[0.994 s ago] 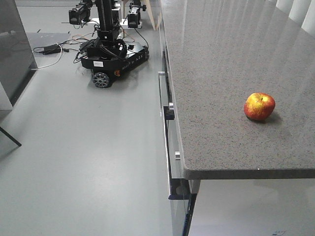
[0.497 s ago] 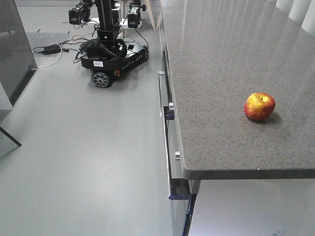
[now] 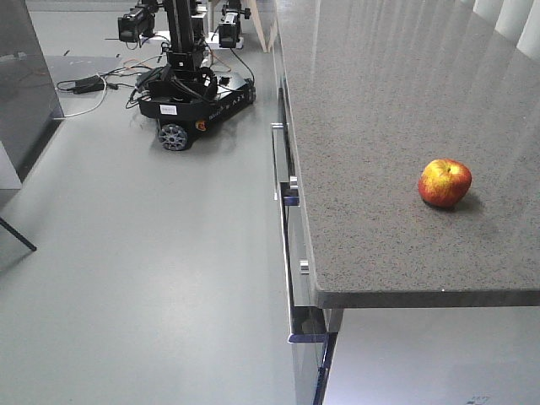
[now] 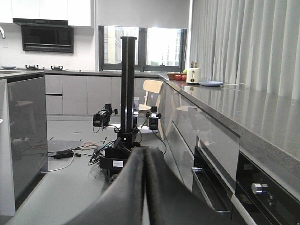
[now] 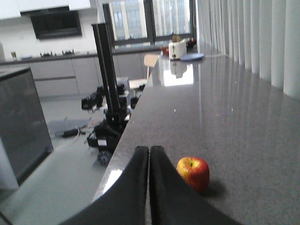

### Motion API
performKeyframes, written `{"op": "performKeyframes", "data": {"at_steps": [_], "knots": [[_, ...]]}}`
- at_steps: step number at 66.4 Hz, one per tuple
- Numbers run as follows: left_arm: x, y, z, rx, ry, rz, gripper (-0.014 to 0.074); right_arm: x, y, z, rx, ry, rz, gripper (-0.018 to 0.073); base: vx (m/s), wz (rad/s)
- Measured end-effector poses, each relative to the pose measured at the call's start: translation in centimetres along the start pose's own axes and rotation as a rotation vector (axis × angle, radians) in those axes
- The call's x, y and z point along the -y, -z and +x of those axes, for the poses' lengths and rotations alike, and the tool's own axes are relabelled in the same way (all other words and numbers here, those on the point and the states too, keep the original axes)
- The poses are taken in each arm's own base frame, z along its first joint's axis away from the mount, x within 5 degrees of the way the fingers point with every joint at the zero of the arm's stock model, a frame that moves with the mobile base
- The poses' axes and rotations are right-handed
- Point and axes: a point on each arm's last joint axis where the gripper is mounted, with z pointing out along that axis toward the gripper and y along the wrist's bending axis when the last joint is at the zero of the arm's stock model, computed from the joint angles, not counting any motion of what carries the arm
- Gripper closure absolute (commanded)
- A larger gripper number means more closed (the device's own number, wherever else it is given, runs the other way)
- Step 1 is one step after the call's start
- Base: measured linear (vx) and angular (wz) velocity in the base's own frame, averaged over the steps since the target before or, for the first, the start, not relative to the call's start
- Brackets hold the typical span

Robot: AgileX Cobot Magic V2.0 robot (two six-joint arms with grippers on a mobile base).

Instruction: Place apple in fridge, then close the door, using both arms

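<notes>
The apple (image 3: 445, 182), red with yellow patches, sits on the grey speckled counter (image 3: 380, 101) near its front right. It also shows in the right wrist view (image 5: 193, 172), just right of and beyond my right gripper (image 5: 149, 150), which is shut and empty above the counter's edge. My left gripper (image 4: 144, 151) is shut and empty, held over the floor beside the cabinet fronts. A dark grey tall panel (image 3: 21, 84), perhaps the fridge, stands at the far left; its inside and door are not visible.
A black wheeled robot base (image 3: 194, 93) with a tall mast and cables stands on the floor at the back. Cabinet drawers with metal handles (image 3: 291, 253) run along the counter's left side. A toaster and plate (image 5: 183, 51) sit at the counter's far end.
</notes>
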Motion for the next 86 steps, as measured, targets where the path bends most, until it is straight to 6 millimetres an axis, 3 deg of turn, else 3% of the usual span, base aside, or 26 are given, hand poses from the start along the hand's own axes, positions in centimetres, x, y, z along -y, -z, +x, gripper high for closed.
{"op": "performKeyframes", "data": {"at_steps": [9, 16, 24, 36, 43, 55, 71, 86], "knots": [[0.0, 0.0, 0.0, 0.0, 0.0, 0.0, 0.0602, -0.3, -2.3, -2.3, -0.183, 0.01, 0.009, 0.0533, 0.0, 0.0], [0.0, 0.0, 0.0, 0.0, 0.0, 0.0, 0.0602, -0.4, -4.9, -2.9, -0.346, 0.012, 0.021, 0.0447, 0.0, 0.0], [0.0, 0.0, 0.0, 0.0, 0.0, 0.0, 0.0602, -0.4, -7.7, -2.9, -0.522, 0.021, 0.029, 0.0279, 0.0, 0.0], [0.0, 0.0, 0.0, 0.0, 0.0, 0.0, 0.0602, 0.1, -12.2, -1.2, -0.72, 0.033, 0.048, -0.0018, 0.0, 0.0], [0.0, 0.0, 0.0, 0.0, 0.0, 0.0, 0.0602, 0.5, -14.6, 0.0, -0.801, 0.036, 0.077, -0.012, 0.0, 0.0], [0.0, 0.0, 0.0, 0.0, 0.0, 0.0, 0.0602, 1.3, -18.4, 0.8, -0.868, 0.003, 0.135, -0.0128, 0.0, 0.0], [0.0, 0.0, 0.0, 0.0, 0.0, 0.0, 0.0602, 4.1, -23.6, 1.5, -0.931, -0.042, 0.216, -0.0106, 0.0, 0.0], [0.0, 0.0, 0.0, 0.0, 0.0, 0.0, 0.0602, 4.9, -27.9, 1.9, -0.955, -0.028, 0.21, -0.0099, 0.0, 0.0]]}}
